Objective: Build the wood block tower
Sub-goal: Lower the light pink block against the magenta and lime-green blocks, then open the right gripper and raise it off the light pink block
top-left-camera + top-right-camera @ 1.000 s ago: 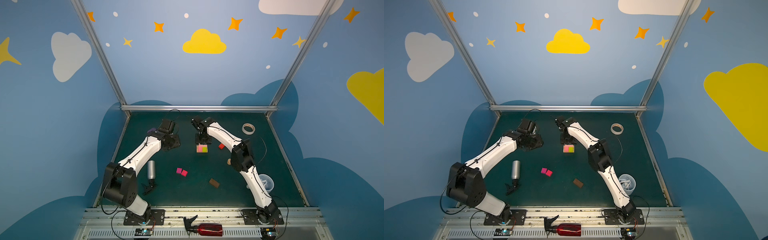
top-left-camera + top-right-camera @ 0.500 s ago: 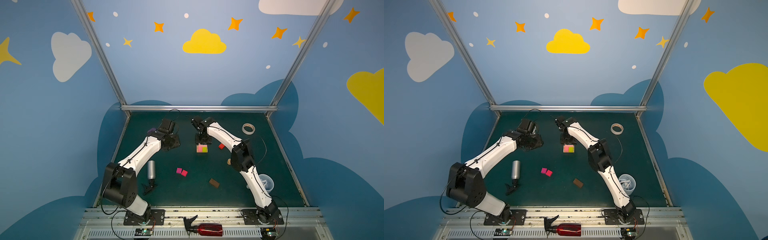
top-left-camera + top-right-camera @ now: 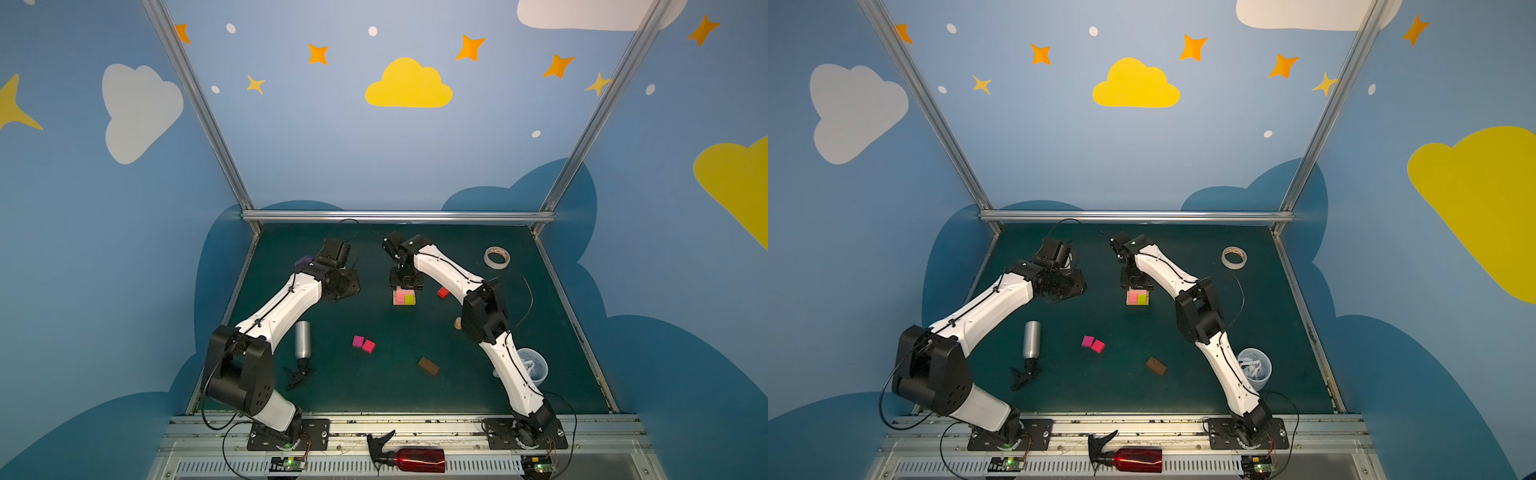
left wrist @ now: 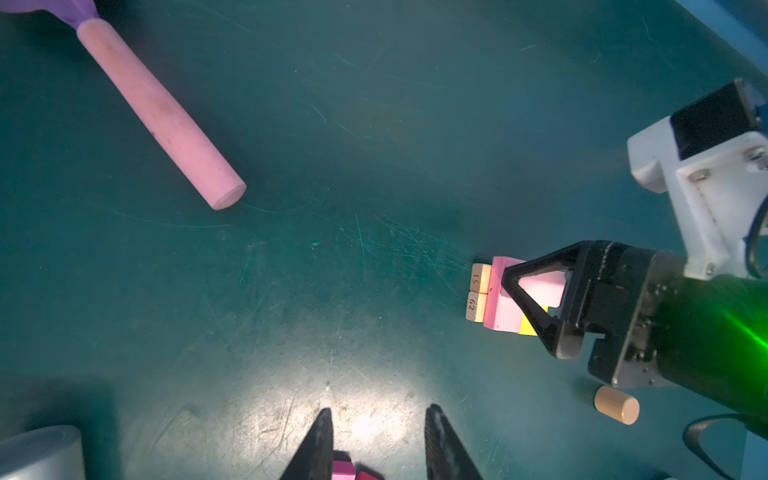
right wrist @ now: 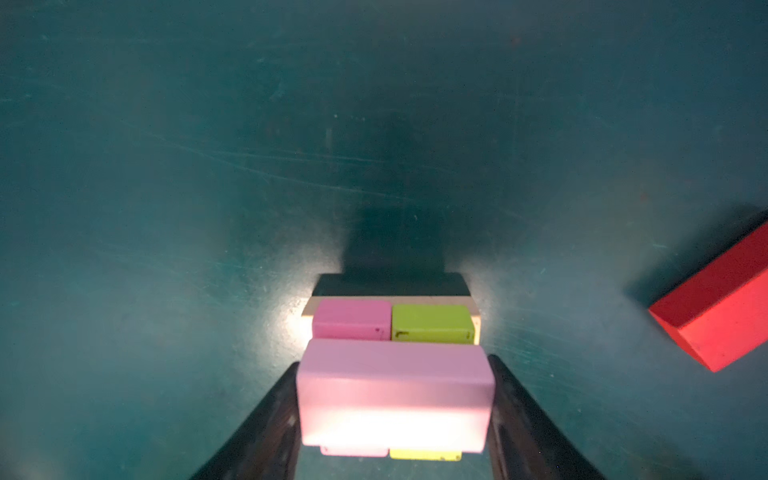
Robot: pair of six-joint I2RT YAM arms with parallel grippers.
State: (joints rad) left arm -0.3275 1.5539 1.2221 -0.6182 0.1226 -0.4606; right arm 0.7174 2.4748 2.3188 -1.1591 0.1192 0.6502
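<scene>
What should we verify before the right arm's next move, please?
1. The pink block lies flat atop the tower: ok.
2. The right gripper is free of the pink block: cannot tell; the jaws sit close by its ends.
3. The tan base sits square under the layers: ok.
4. The red block lies loose beside the tower: ok.
5. The left gripper is away from the tower, jaws open and empty: ok.
</scene>
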